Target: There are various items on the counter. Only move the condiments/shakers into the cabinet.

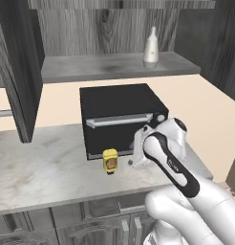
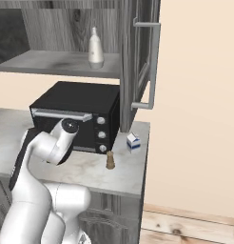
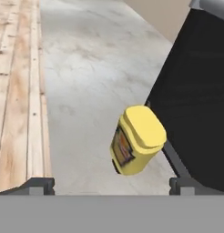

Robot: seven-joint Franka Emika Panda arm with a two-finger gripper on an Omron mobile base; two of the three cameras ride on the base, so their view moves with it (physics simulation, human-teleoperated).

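Hand view: I'm looking down the claw (image 3: 111,184) at the yellow bottle (image 3: 136,140), sitting between the two fingertips' lines, slightly toward the right one, and further along my approach. Claw is spread wide, holding nothing. Bottle is standing upside down on the tabletop (image 1: 43,162), just in front of the toaster oven (image 1: 119,117), with its base facing me. White bottle (image 1: 151,48) is already sitting on the cabinet shelf (image 1: 90,67). I'm judging a straight advance with a small rightward shift.

kitchen | marble counter (image 1: 48,162) | toaster oven (image 1: 119,115) | wall cabinet (image 1: 110,67)
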